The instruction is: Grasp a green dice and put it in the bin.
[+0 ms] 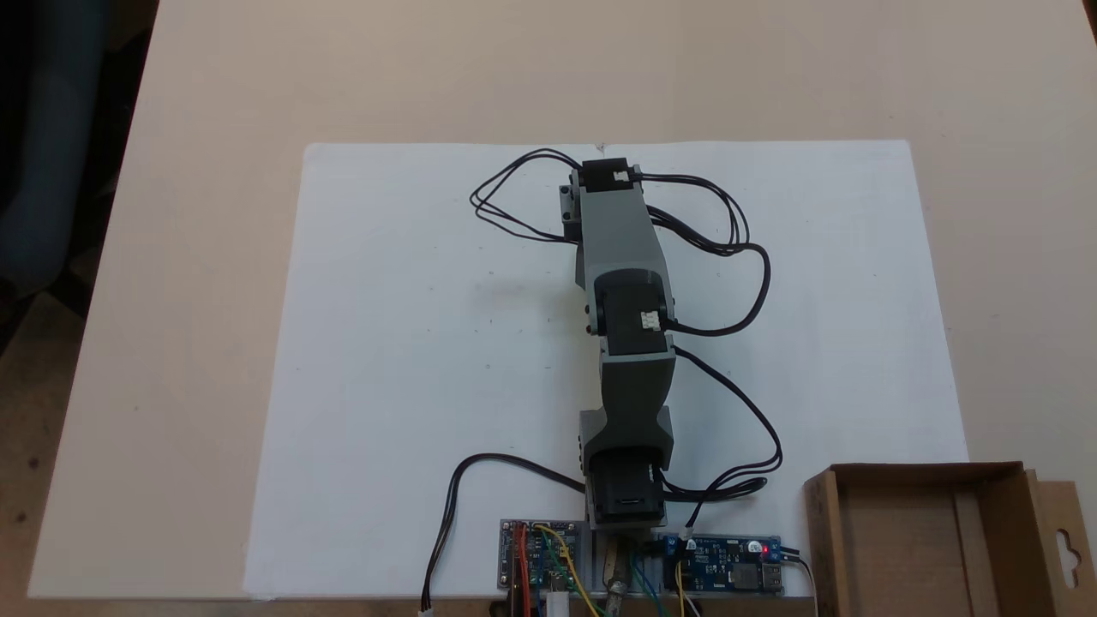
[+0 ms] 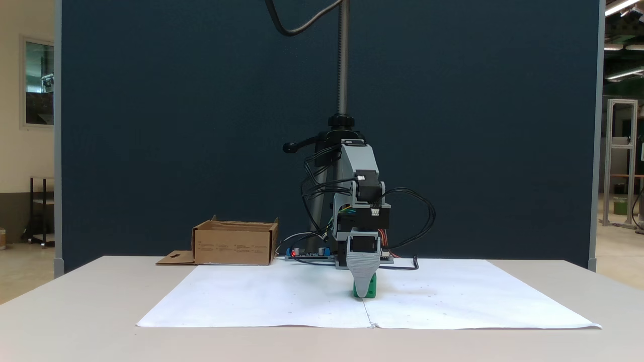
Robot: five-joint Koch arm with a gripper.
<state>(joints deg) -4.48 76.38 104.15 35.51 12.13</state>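
Green dice [image 2: 370, 290] sits mid-counter under my fingers [image 2: 363, 287]; whether they grip it I cannot tell; I'd close squarely before lifting.

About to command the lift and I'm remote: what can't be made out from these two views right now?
- Gripper state: in a fixed view one grey jaw faces the camera and covers the other; seen from above, the arm hides it.
- Green dice: partly covered by that jaw; grasp unconfirmed.
- Bin: its near end is cut off by the frame edge.

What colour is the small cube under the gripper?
The dice is bright green; it shows best in the front fixed view, partly covered by the grey gripper.
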